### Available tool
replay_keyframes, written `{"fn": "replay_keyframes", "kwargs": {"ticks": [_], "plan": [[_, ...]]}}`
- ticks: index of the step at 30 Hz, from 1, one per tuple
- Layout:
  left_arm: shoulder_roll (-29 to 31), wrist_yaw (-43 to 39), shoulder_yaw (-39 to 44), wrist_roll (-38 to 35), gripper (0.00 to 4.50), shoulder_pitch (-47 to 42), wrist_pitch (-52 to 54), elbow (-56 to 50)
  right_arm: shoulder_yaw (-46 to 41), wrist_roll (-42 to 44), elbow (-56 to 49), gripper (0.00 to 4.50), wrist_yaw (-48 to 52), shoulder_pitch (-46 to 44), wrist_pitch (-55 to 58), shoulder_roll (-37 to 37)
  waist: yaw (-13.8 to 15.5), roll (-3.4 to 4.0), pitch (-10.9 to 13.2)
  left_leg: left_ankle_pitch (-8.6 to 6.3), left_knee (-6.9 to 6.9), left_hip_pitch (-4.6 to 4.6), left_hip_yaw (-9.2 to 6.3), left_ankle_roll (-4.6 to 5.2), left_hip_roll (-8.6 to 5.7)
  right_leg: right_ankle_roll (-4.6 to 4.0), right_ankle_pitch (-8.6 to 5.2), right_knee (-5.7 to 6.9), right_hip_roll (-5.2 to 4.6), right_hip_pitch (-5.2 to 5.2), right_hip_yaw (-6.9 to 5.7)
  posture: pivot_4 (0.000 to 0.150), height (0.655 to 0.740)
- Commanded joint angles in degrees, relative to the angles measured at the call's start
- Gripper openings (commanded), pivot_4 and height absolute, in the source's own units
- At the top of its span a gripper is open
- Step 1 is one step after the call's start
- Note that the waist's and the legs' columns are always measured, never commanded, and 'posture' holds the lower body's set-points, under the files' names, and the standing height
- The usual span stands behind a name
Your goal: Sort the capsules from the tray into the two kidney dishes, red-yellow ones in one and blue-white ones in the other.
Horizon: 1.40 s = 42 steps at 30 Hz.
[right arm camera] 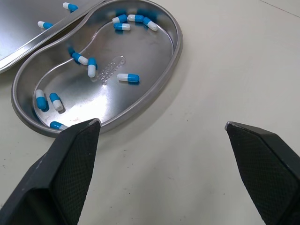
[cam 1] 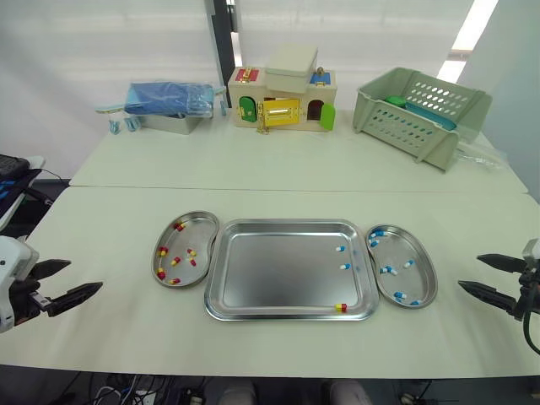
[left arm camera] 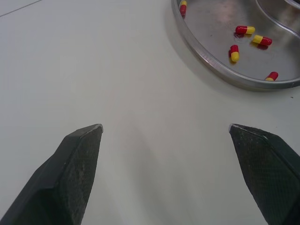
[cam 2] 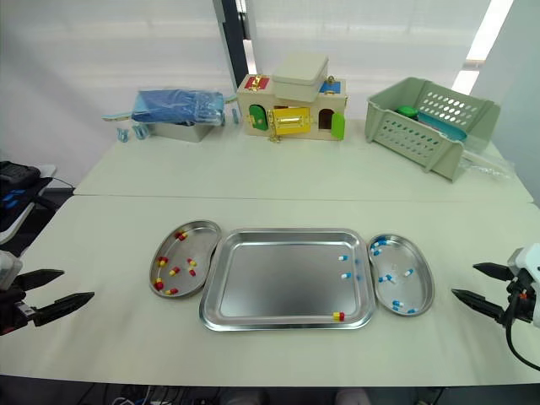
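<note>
My left gripper (cam 1: 86,275) and right gripper (cam 1: 469,272) are apart, empty. With the right I'd best pinch the tray's (cam 1: 270,274) far blue-white capsule (cam 1: 342,250) crosswise.

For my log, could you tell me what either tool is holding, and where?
Nothing: the left tool and right tool are both open and empty.

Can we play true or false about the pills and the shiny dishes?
The tray is empty. False: two blue-white capsules and one red-yellow capsule lie in it.
The left kidney dish holds red-yellow capsules. True.
The right gripper is squeezing a capsule. False: it is open and empty, beside the right kidney dish.
The left gripper is open. True.
</note>
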Motion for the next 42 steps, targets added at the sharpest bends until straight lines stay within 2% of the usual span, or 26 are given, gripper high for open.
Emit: {"fn": "replay_keyframes", "kwargs": {"ticks": [1,5,8,12,14,18,24,26,31,42], "plan": [[-1.86,-0.47,2.38,-2.72,4.47,1.12,-1.23,-5.33,-1.12,-0.01,1.34,4.5,1.29,-1.33,1.03,-1.83,-0.03,0.0,0.0,0.0,0.0,0.0,0.02,0.0,0.0,0.0,0.0,0.0,0.0,0.0,0.01,0.15,0.74],[-7.5,-1.04,2.79,-7.35,4.47,3.08,-4.1,-15.34,0.04,-0.52,4.67,4.5,2.56,-3.57,3.23,-3.5,0.02,0.0,0.0,0.0,0.01,0.0,0.03,0.0,-0.01,0.0,0.0,-0.01,-0.02,0.01,0.02,0.15,0.74],[-13.54,-0.51,2.01,-11.63,4.47,8.27,-4.43,-26.2,1.16,-1.64,9.35,4.5,3.21,-7.15,2.67,-4.7,-0.14,0.0,0.0,0.0,0.02,0.01,0.13,0.0,0.0,0.0,0.01,-0.04,-0.04,0.01,0.11,0.15,0.74],[-20.38,-0.29,-2.89,-15.63,4.47,17.71,-3.77,-38.74,2.13,-1.82,10.98,4.5,4.45,-10.24,2.81,-5.55,-0.16,0.02,-0.01,0.0,0.01,0.02,0.17,0.0,0.0,0.0,0.01,-0.05,-0.06,0.01,0.12,0.15,0.74],[-22.76,0.06,-5.23,-16.62,4.47,19.73,-4.98,-41.48,2.41,-1.93,11.24,4.5,4.69,-11.11,3.23,-5.9,-0.04,0.03,-0.02,0.0,0.03,0.02,0.23,0.0,-0.02,0.01,0.01,-0.06,-0.07,0.04,0.18,0.15,0.74],[-27.01,-0.57,-11.08,-15.36,4.47,21.65,-9.43,-42.84,3.45,-2.39,10.2,4.5,6.3,-11.37,5.99,-8.56,0.54,0.31,-0.17,0.0,0.06,0.04,0.19,0.0,-0.03,0.01,0.01,-0.04,-0.06,0.07,0.13,0.15,0.74],[-32.98,-9.86,-20.28,-8.33,4.47,26.16,-29.3,-36.9,6.19,-3.36,8.49,4.5,9.81,-12.04,9.61,-13.75,0.89,0.51,-0.29,-0.04,0.04,0.01,0.32,0.05,-0.05,0.05,0.03,-0.22,-0.09,0.07,0.19,0.15,0.74],[-34.21,-9.49,-20.78,-8.67,4.47,25.79,-32.3,-34.9,6.46,-3.62,7.77,4.5,10.52,-12.48,8.53,-14.02,0.91,0.54,-0.31,-0.04,0.04,0.03,0.37,0.06,-0.05,0.05,0.03,-0.23,-0.09,0.08,0.23,0.15,0.74],[-34.04,-13.96,-23.48,-8.74,4.47,24.11,-41.95,-30.38,6.6,-3.9,5.84,4.5,11.63,-13.13,6.18,-13.59,0.99,0.56,-0.32,-0.05,0.05,0.0,0.36,0.07,-0.07,0.06,0.03,-0.24,-0.1,0.08,0.22,0.15,0.74],[-32.14,-11.63,-26.59,-9.24,4.47,22.78,-45.19,-28.28,7.05,1.91,-5.94,4.5,15.78,-17.83,14.27,-16.97,0.92,0.61,-0.34,-0.05,0.04,0.01,0.3,0.08,-0.04,0.06,0.03,-0.23,-0.09,0.08,0.17,0.15,0.74]]}}
